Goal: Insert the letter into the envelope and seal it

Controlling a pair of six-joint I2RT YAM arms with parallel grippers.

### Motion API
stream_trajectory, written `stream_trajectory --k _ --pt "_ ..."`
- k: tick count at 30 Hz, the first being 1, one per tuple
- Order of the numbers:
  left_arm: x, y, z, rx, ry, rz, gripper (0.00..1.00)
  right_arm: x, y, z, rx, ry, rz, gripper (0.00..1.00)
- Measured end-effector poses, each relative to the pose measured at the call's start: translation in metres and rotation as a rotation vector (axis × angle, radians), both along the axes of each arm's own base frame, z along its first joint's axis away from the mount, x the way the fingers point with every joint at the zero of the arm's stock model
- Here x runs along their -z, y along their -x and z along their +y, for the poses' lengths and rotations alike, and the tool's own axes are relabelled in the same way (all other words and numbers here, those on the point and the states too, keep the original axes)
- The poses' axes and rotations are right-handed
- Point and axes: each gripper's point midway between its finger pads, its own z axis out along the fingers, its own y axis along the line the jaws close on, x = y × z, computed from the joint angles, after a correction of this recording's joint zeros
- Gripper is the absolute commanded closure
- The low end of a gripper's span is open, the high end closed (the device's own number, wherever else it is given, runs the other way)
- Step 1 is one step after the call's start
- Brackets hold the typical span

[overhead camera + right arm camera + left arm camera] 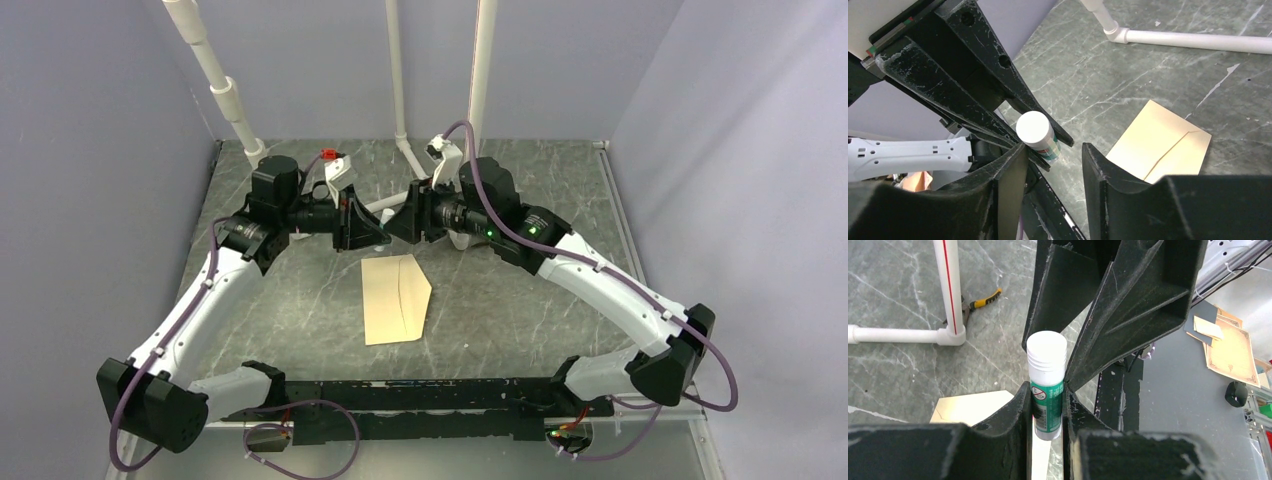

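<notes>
In all views: glue stick point(1046, 385) within left gripper point(1046, 407).

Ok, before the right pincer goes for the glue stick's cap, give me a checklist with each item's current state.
1. Left pincer clamped on the glue stick: ok.
2. Right pincer open: ok.
3. White cap on the stick: ok.
4. Cap centred between the right pincer's fingers: cannot tell; it looks nearer one finger in the right wrist view.
5. Envelope lying flat on the table: ok.
6. Letter inside the envelope: cannot tell; no letter in view.
</notes>
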Motion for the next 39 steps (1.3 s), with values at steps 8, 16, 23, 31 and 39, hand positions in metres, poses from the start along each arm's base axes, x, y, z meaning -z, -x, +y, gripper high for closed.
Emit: stream_trajectory --k 8,16,23,31,39 --pt "0.011 -0.005 0.004 -0.018 -0.058 0.028 0.98 0.009 -0.004 0.005 0.008 0.02 0.019 0.83" --pt "0.021 -0.011 0.009 -0.051 -0.095 0.026 0.98 0.018 -0.008 0.005 0.069 0.043 0.067 0.59" --pt "0.025 -0.013 0.009 -0.053 -0.107 0.027 0.98 0.023 -0.011 0.007 0.077 0.035 0.071 0.57" --pt "0.026 -0.013 0.01 -0.058 -0.113 0.033 0.98 0.025 -0.011 0.011 0.073 0.018 0.081 0.6" --pt "0.033 -0.004 0.008 -0.021 -0.124 0.064 0.98 0.02 -0.017 0.024 0.056 -0.034 0.08 0.66"
